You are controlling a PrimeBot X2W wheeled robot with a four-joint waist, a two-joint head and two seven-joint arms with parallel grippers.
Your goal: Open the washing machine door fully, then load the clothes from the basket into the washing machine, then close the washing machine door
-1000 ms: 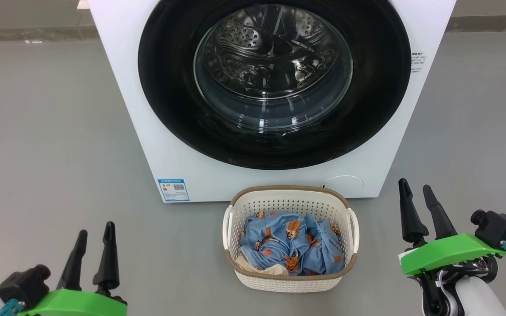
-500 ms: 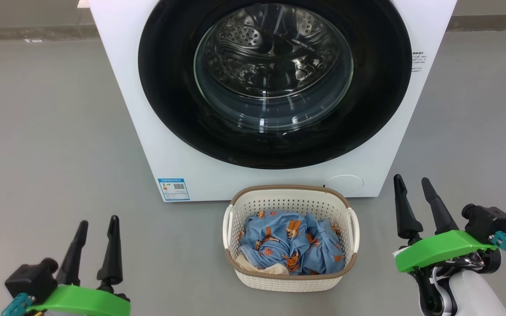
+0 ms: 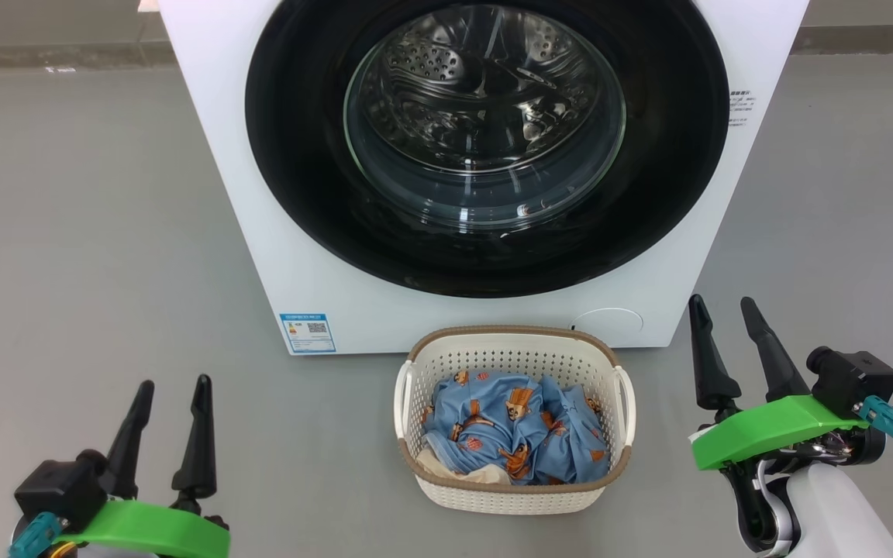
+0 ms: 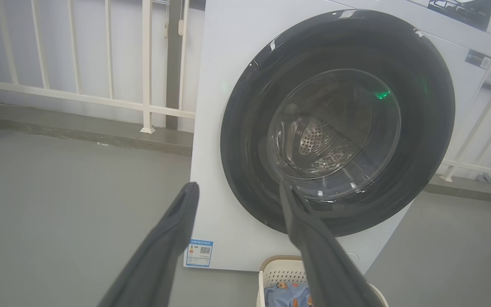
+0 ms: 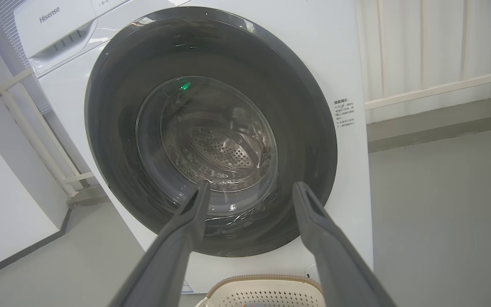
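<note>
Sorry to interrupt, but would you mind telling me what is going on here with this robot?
The washing machine stands with its round door shut. The basket sits on the floor in front of it with the clothes inside. The left gripper and right gripper hover open and empty either side of the basket, touching nothing. No step of the job is done yet.
</note>
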